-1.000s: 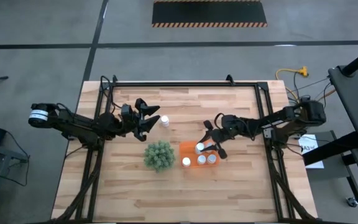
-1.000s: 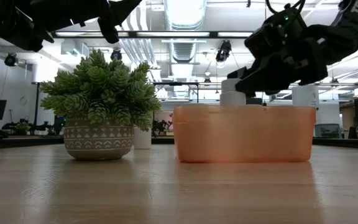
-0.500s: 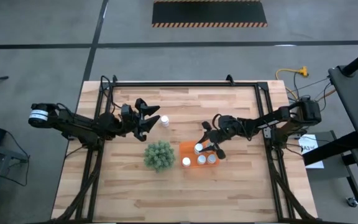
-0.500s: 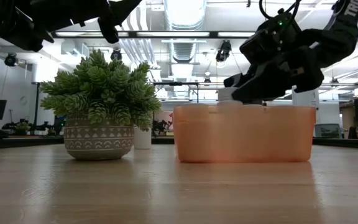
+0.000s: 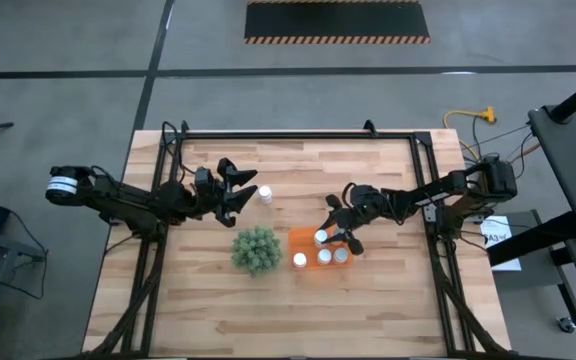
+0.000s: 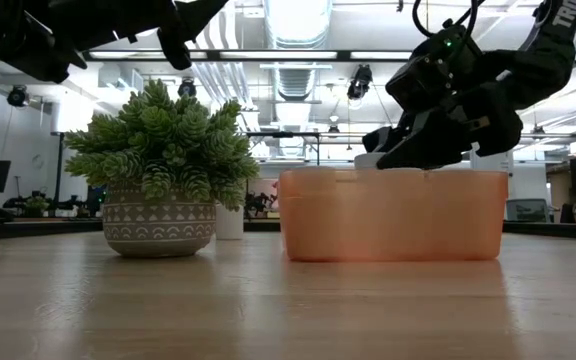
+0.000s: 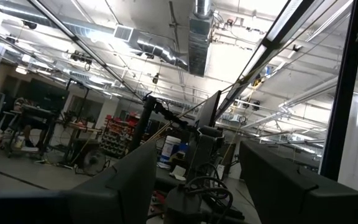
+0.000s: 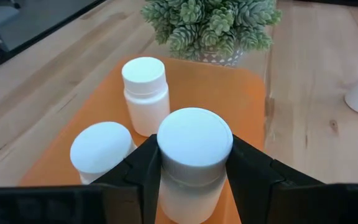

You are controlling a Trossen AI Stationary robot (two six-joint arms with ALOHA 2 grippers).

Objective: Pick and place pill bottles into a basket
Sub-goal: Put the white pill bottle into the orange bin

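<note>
The right claw (image 5: 334, 233) hangs over the rear part of the orange basket (image 5: 311, 240), clenched on a white pill bottle (image 8: 194, 163). In the right wrist view its two dark fingers (image 8: 143, 169) press against opposite sides of that bottle, just below the round cap. In the low view the held bottle (image 6: 371, 160) shows only as a white top at the basket's rim, with the claw directly above it.

Inside the basket (image 8: 247, 118) three more pill bottles stand upright: one (image 8: 145, 95) toward the plant side, another (image 8: 102, 151) just beside the held bottle, a third toward the other end. From above, the bottles in the basket read as white caps, three (image 5: 300, 260) of them in a row along its front side with the held one behind them.

A small green succulent in a patterned pot (image 6: 158, 176) sits on the wooden bench (image 5: 368, 300) just beside the basket's left end.

One more pill bottle (image 5: 265, 194) stands alone on the bench behind the plant, well apart from the basket. The left claw (image 5: 245, 188) hovers just beside this bottle, raised above the bench, its fingers released and parted with nothing between them; its wrist view looks out at the room's ceiling and equipment rather than at the bench.
</note>
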